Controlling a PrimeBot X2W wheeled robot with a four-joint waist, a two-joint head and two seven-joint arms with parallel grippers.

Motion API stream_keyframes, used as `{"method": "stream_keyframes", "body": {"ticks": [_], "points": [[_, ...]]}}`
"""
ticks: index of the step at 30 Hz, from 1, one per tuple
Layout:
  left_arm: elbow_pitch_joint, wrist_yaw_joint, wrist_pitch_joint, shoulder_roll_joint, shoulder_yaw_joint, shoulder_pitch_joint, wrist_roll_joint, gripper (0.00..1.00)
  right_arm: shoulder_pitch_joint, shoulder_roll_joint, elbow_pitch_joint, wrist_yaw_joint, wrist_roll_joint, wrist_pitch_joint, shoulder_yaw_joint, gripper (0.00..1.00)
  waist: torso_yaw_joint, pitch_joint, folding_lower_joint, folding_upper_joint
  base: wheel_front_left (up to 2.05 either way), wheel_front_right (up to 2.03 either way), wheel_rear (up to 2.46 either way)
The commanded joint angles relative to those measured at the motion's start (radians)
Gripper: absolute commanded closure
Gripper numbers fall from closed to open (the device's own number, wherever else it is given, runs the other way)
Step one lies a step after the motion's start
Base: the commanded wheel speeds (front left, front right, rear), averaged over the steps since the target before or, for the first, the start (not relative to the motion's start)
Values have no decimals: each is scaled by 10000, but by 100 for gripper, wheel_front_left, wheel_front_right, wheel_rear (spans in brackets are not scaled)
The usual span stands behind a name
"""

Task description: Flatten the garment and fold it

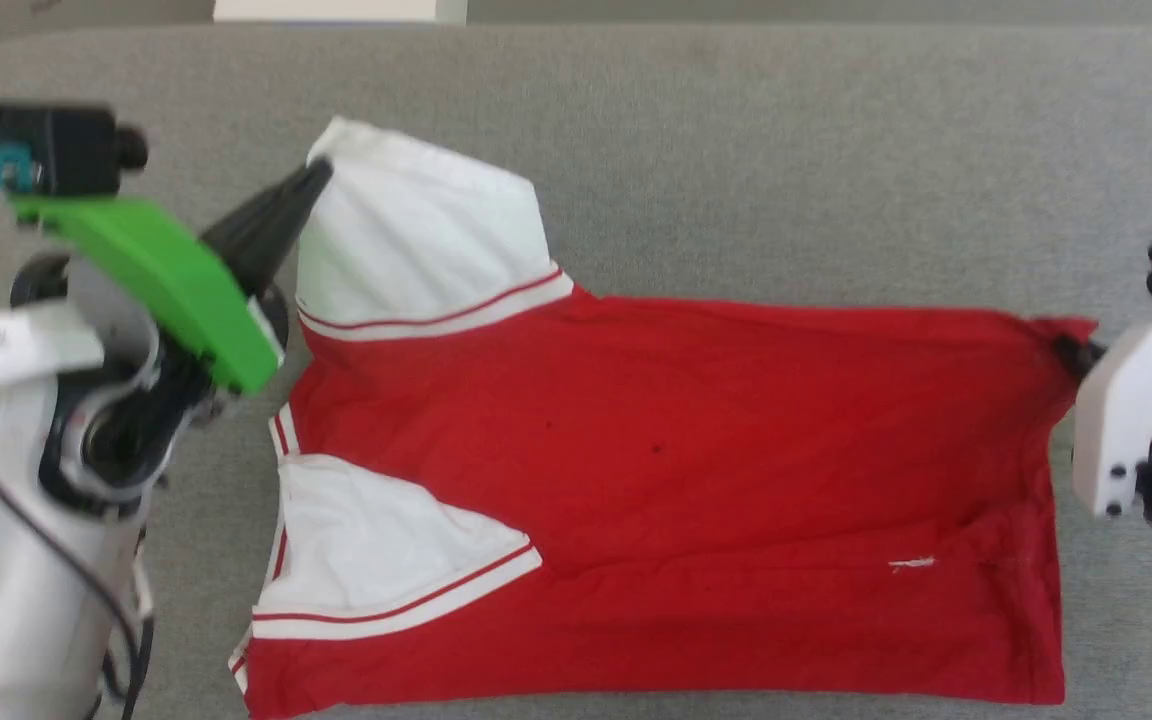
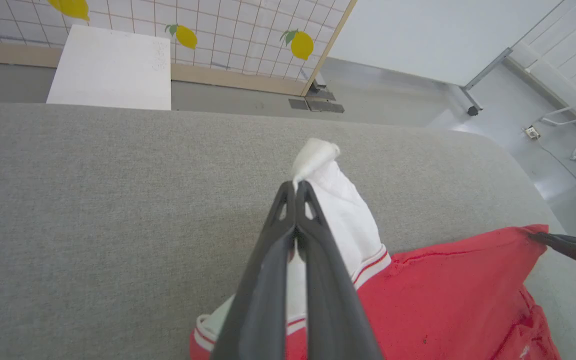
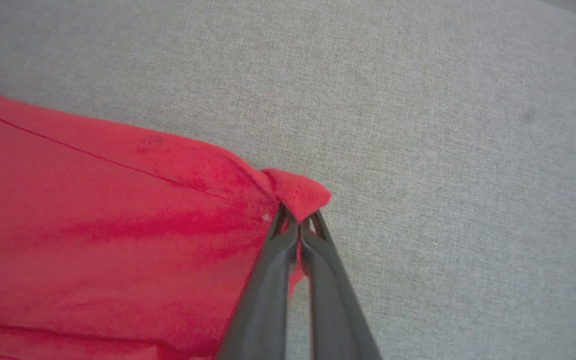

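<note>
The garment (image 1: 656, 480), a red jersey with white sleeves and red-white striped trim, lies spread across the grey table (image 1: 736, 150), back side up with no lettering showing. My left gripper (image 1: 319, 172) is shut on the tip of the far white sleeve (image 2: 318, 155), which is pulled up a little. At the other end, my right gripper (image 3: 298, 220) is shut on the far red hem corner (image 1: 1071, 335). The right gripper's dark fingers (image 2: 575, 248) also show at the right edge of the left wrist view.
The near white sleeve (image 1: 376, 550) lies flat on the jersey body. Beyond the table's far edge stands a white board (image 2: 110, 67) before a tiled screen with lemon prints (image 2: 248, 35). Bare grey table surrounds the jersey.
</note>
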Motion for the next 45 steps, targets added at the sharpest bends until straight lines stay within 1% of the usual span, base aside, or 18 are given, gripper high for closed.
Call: {"method": "stream_keyframes", "body": {"ticks": [1, 5, 8, 14, 22, 28, 29, 30, 31, 35, 37, 39, 41, 45], "points": [[-285, 154, -109, 164, 132, 562, -64, 100, 342, 96, -106, -17, 59, -119, -117, 100, -80, -642, 1, 0, 0, 0, 0], [-1091, 645, -288, 328, 413, 2062, -206, 100, 1112, 280, -204, -17, 150, -293, -245, 100, -137, -1163, 1, 0, 0, 0, 0], [-1534, 979, -451, 324, 594, 3216, -377, 100, 1595, 433, -159, -17, 265, -376, -235, 100, -143, -1419, 1, 0, 0, 0, 0], [-2041, 1542, -1064, -5, 1049, 5266, -783, 100, 2436, 765, 134, -17, 395, -705, -317, 100, -53, -1733, 1, 0, 0, 0, 0], [-1805, 1962, -1379, -373, 1084, 6926, -1015, 100, 3269, 1134, 644, -17, 384, -922, -517, 100, -8, -2043, 1, 0, 0, 0, 0], [-997, 2215, -1179, -446, 886, 7238, -1026, 100, 3690, 1328, 1117, -17, 303, -1151, -498, 100, 33, -2225, 1, 0, 0, 0, 0], [-842, 2259, -1105, -495, 860, 7234, -1095, 62, 3734, 1371, 1178, -17, 330, -1202, -490, 77, 29, -2254, 1, 0, 0, 0, 0], [-679, 2316, -992, -504, 812, 7218, -1132, 0, 3769, 1375, 1213, -17, 362, -1301, -410, 6, 14, -2306, 1, 0, 0, 0, 0], [-584, 2361, -953, -516, 805, 7203, -1149, 0, 3802, 1388, 1243, -17, 394, -1395, -412, 0, 4, -2357, 1, 0, 0, 0, 0], [-519, 2601, -905, -258, 881, 7128, -926, 0, 4067, 1348, 1086, -17, 614, -1618, -639, 0, -8, -2607, 1, 0, 0, 0, 0], [-751, 2707, -1013, -26, 1021, 7060, -706, 0, 4231, 1246, 798, -17, 798, -1689, -844, 0, 20, -2744, 1, 0, 0, 0, 0], [-1088, 2736, -1290, 142, 1249, 6910, -501, 0, 4338, 1286, 425, -17, 1127, -1760, -1220, 0, 50, -2864, 1, 0, 0, 0, 0], [-1481, 2664, -1763, 292, 1485, 6685, -183, 0, 4395, 1344, 46, -17, 1389, -1773, -1630, 0, 72, -2932, 1, 0, 0, 0, 0], [-1845, 2221, -3276, 434, 1727, 6054, 851, 0, 4335, 1212, -216, -17, 1504, -1507, -1959, 0, 35, -2899, 1, 0, 0, 0, 0]]}}
